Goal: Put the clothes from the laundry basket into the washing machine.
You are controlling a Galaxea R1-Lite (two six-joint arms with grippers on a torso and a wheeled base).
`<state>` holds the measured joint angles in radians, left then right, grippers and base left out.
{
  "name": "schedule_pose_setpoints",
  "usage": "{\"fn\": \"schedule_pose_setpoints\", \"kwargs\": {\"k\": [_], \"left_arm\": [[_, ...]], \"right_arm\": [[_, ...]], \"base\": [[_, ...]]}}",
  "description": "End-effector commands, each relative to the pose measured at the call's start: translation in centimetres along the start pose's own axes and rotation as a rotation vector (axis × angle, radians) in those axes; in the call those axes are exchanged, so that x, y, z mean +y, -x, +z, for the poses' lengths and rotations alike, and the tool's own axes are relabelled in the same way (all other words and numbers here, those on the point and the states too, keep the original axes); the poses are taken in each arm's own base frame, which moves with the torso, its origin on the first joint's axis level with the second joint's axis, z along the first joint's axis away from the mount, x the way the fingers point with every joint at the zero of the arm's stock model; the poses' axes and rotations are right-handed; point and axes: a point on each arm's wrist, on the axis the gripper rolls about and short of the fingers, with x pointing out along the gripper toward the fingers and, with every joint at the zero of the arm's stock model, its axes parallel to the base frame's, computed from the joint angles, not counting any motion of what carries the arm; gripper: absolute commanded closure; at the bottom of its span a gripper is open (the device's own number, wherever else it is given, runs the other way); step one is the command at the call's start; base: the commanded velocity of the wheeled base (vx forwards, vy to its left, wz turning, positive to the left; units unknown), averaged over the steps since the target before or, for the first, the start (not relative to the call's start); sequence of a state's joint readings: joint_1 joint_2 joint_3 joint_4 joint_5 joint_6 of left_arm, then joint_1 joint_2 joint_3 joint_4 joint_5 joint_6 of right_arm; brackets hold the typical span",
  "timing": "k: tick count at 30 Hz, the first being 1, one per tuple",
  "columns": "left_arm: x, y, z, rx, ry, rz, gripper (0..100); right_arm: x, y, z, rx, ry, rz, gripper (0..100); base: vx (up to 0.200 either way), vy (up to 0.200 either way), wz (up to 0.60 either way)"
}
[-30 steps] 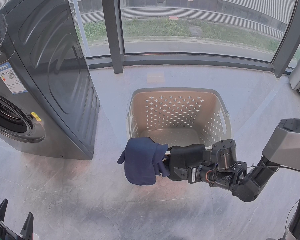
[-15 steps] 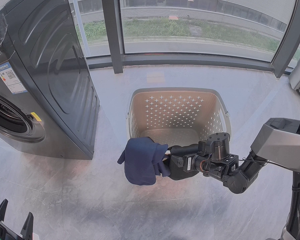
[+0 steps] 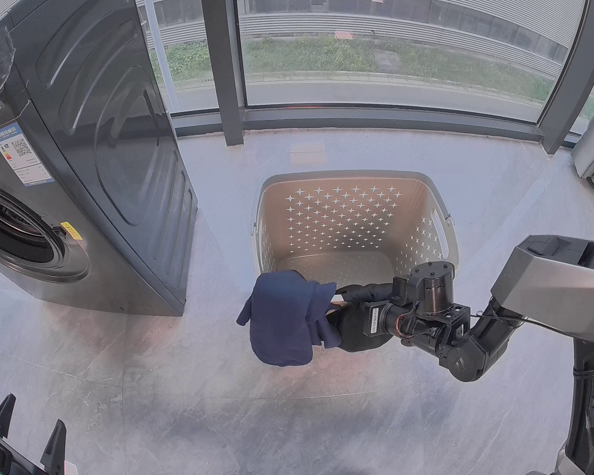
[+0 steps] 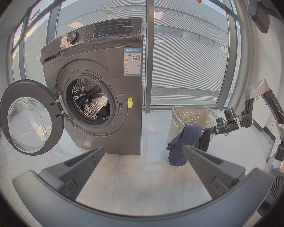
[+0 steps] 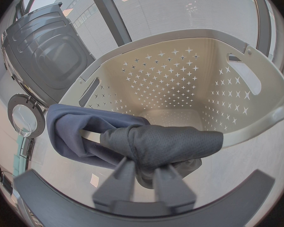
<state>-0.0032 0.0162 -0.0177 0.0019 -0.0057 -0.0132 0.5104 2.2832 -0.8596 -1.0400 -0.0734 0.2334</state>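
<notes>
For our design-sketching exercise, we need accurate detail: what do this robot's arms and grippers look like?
The right arm has black rounded joints, a silver-grey angular upper link, a white label and thin exposed cables at the wrist. The right gripper and left gripper each have two dark-grey wedge-shaped fingers.

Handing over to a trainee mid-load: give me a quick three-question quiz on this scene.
1. True or false: the round door of the dark grey front-loading washing machine is shut.
2. What do the navy blue cloth garment and the dark grey perforated fabric garment both hang over?
3. The right gripper is shut on: A) the navy garment; B) the dark grey garment; C) nothing.
Key: 1 false; 2 the near rim of the beige star-perforated plastic laundry basket; 3 B.
</notes>
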Motion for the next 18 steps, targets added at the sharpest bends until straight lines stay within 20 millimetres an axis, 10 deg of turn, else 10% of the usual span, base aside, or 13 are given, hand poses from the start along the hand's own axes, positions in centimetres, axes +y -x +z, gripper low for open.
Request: {"fn": "schedule_pose_setpoints", "kwargs": {"k": [1,9,18], "left_arm": [[0.0,-0.1,-0.5,0.010,0.001,0.000,0],[0.0,-0.1,-0.5,0.010,0.001,0.000,0],[0.0,-0.1,-0.5,0.010,-0.002,0.000,0]], "right_arm": [[0.3,0.3,0.1,-0.002,0.001,0.008,100],[1.7,3.7,0.8,-0.014,0.013,0.051,100],[2.5,14.1,5.2,-0.199,0.020,0.133,100]], "base": [[0.000,0.000,0.00],[0.000,0.000,0.00],[0.000,0.000,0.00]]}}
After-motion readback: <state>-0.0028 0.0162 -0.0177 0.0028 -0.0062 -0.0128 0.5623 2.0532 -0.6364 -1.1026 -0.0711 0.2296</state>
